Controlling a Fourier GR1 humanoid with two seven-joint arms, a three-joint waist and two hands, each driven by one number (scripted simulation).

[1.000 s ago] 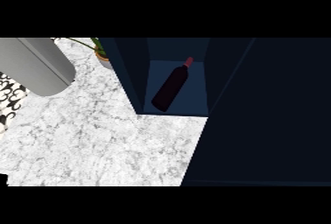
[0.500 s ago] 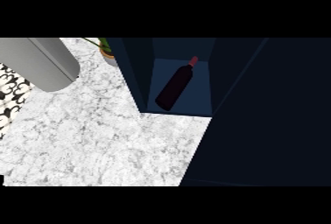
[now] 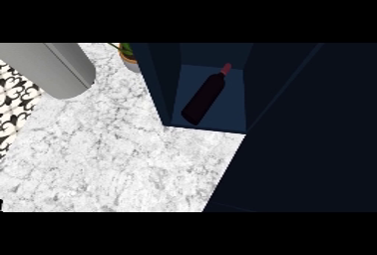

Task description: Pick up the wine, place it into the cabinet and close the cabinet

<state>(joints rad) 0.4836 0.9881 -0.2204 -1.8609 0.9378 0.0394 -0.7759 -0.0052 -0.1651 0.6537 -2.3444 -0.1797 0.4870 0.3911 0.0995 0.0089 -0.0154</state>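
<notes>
- No fingers show, so their state cannot be told.
- One grey cylinder crosses the upper left above the counter.
- Wine sits inside the open cabinet, neck toward the view's top, well apart from the cylinder.
- Door fills the right.

Counter white veined marble, matt; cabinet dark matt panels; wine bottle dark glass.
</notes>
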